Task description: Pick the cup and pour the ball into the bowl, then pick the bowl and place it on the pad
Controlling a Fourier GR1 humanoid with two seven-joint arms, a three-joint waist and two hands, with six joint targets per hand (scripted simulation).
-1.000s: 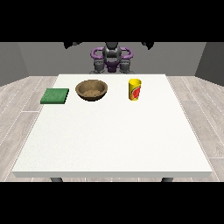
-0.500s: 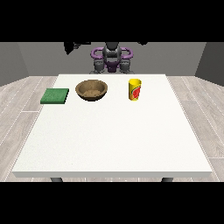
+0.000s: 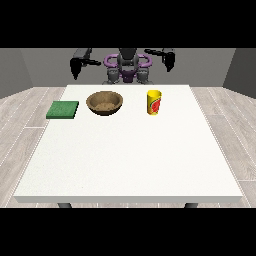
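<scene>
Yellow cylindrical cup with a red mark on its side (image 3: 154, 102) stands upright on the large white table (image 3: 130, 160), far half, right of centre. Ball not visible from this angle; the cup's inside is hidden, so can't confirm it's in there. Round brown wooden-looking bowl (image 3: 104, 103) sits left of the cup, apart from it; its inside looks speckled, with no contents I can make out. Flat green square pad (image 3: 63, 109) lies left of the bowl, near the table's left edge, not touching the bowl. Robot torso, dark grey with purple rings (image 3: 128, 67), is behind the far edge, its head cut off by the top band. Both arms are raised and spread out to the sides, well above and behind the table. Hand at the view's left (image 3: 75, 66) hangs downward, holding nothing. Hand at the view's right (image 3: 168, 60) likewise holds nothing. Both hands are small dark shapes; can't tell whether the fingers are released or clenched on either. Table legs are only partly visible at the near edge.
</scene>
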